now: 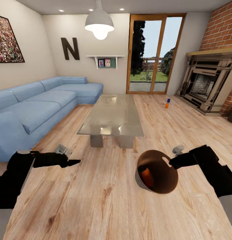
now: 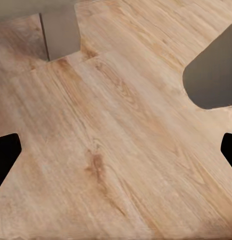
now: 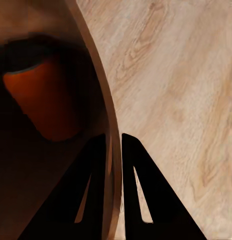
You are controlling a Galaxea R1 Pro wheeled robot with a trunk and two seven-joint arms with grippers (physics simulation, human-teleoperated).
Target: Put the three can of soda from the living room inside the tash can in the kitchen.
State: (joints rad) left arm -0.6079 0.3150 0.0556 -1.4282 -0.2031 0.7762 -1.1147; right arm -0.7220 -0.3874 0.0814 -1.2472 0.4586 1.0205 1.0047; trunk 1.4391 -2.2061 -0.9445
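Right claw [image 3: 114, 150] is clamping the rim of the tash can [image 1: 157, 173], one finger inside the wall and one outside, as the right wrist view is showing it. From the head view the bin is hanging tilted off that claw [image 1: 170, 162] above the wood floor [image 1: 96, 200], mouth facing up toward the camera, tan-brown interior showing. One orange can of soda [image 1: 147, 176] is lying inside it; in the right wrist view it is sitting deep in the bin [image 3: 56, 45] as an orange shape [image 3: 48, 97] in shadow. Left claw [image 1: 76, 162] is hanging free over bare floor on the robot's left side, gripping nothing; in the left wrist view its two dark fingertips [image 2: 6, 157] are sitting at opposite edges, spread wide apart, with floor planks [image 2: 116, 150] between them. Two more cans are standing stacked on the floor near the fireplace [image 1: 209, 86], well apart from the bin: an orange one [image 1: 167, 105] with a blue one [image 1: 168, 100] on top. Glass-topped coffee table [image 1: 112, 115] is standing just ahead of both arms, with the blue corner sofa [image 1: 39, 106] off to the left.
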